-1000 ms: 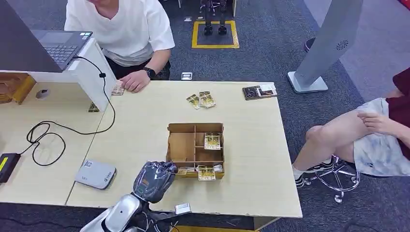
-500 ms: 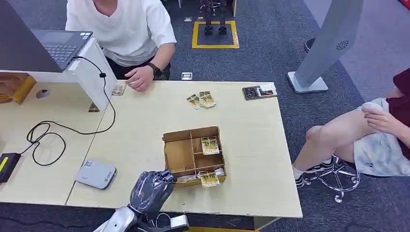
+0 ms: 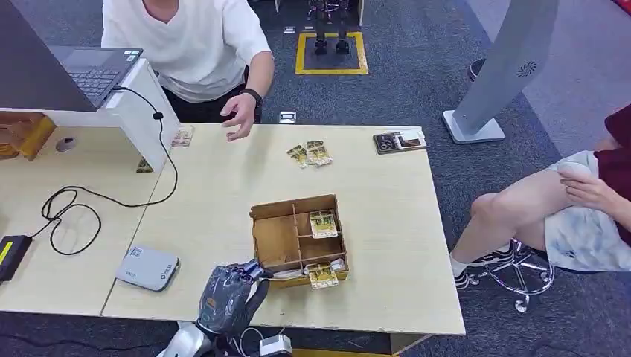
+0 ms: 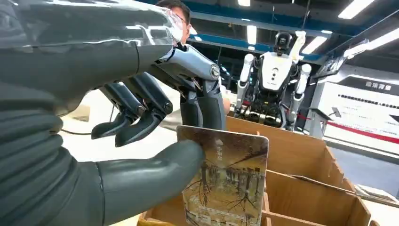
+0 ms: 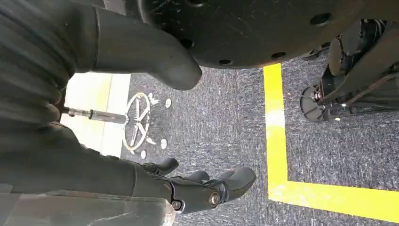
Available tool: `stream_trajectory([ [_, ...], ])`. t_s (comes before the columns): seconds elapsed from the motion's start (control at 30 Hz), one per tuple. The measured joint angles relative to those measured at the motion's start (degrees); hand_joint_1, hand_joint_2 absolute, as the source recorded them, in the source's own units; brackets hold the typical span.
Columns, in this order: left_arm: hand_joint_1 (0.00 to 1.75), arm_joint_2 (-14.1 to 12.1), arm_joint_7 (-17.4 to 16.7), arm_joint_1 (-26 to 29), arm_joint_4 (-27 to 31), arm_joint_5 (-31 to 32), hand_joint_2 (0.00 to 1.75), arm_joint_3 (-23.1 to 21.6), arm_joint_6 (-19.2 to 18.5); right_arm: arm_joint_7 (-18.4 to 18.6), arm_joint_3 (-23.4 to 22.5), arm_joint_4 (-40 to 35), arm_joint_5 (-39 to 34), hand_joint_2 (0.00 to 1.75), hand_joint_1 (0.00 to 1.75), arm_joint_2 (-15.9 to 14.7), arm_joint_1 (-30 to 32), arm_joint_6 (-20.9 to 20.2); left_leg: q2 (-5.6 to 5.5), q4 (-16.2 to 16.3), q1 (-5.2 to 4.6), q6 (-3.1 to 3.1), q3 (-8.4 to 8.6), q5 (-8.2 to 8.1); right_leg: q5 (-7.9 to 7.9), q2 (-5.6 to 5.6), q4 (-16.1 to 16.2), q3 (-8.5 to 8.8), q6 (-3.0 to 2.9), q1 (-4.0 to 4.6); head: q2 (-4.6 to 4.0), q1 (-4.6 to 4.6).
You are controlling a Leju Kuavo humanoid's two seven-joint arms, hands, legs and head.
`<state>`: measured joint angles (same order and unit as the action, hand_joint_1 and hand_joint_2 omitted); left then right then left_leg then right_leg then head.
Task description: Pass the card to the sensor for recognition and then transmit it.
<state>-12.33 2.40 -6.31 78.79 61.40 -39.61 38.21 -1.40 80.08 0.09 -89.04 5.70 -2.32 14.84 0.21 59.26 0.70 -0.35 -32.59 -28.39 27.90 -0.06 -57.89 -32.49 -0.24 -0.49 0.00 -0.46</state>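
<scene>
Pinched between the thumb and the dark fingers of the left hand [image 3: 227,297], low in the centre of the head view: the card [image 4: 226,181], upright, just above the near wall of the divided box [image 3: 294,204]. Best to lift clear of that wall before swinging, so as not to drag the box across the tabletop [image 3: 216,193]. Then carry toward the flat grey sensor [image 3: 146,268] at the lower left of the head view, near the hand and on the same front edge. Hold the pinch firm and turn the wrist so as to bring the card's broad face down flat and close over the sensor's top; pause there for the reading, probably, before handing on. Worth watching the outstretched hand of the person [image 3: 239,115] at the upper middle, likely the place to pass to afterwards. Hard to make out from the head view: the card itself, hidden behind the fingers. Cannot tell from the left wrist view how much of the card's lower edge sits under the thumb, nor which face bears the chip. Low over the carpet in the right wrist view, the right hand [image 5: 197,188]: fingers loosely apart, holding nothing.
</scene>
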Motion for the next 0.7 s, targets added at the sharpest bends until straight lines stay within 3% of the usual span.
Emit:
stream_trajectory([
  [0.1, 1.75, 0.33, 0.61, 0.52, 0.24, -0.24, 1.75, 0.76, 0.22, 0.00, 0.00, 0.00, -0.02, 1.75, 0.00, 0.00, 0.00, 0.07, 0.00, 0.00, 0.00, 0.00, -0.01, 0.00, 0.00, 0.00, 0.00, 0.00, 0.00, 0.00, 0.00, 0.00],
  [0.43, 1.75, 6.34, 11.22, 6.30, 4.05, -2.91, 1.75, 11.04, 0.24, -0.70, -0.20, -0.02, 0.00, 1.75, 0.00, 0.00, 0.09, 0.26, 0.00, 0.00, -0.01, 0.01, -0.01, -0.01, 0.00, 0.00, 0.02, -0.01, 0.00, 0.00, 0.00, 0.00],
  [0.53, 1.75, 9.23, 15.94, 6.54, 4.74, -7.85, 1.75, 14.87, 0.24, -0.77, -0.24, -0.02, 0.00, 1.75, 0.00, 0.00, 0.08, 0.48, 0.00, 0.00, -0.01, 0.01, 0.00, -0.01, 0.00, -0.01, 0.01, -0.01, 0.00, 0.00, 0.00, 0.02],
  [0.7, 1.75, 11.19, 13.94, 3.29, 4.68, -20.78, 1.75, 16.59, 0.22, -0.77, -0.24, -0.15, 0.00, 1.75, 0.00, 0.00, -0.01, 1.16, -0.04, 0.01, 0.00, 0.02, 0.01, 0.04, -0.01, -0.06, 0.01, -0.01, -0.01, 0.00, -0.02, 0.02],
])
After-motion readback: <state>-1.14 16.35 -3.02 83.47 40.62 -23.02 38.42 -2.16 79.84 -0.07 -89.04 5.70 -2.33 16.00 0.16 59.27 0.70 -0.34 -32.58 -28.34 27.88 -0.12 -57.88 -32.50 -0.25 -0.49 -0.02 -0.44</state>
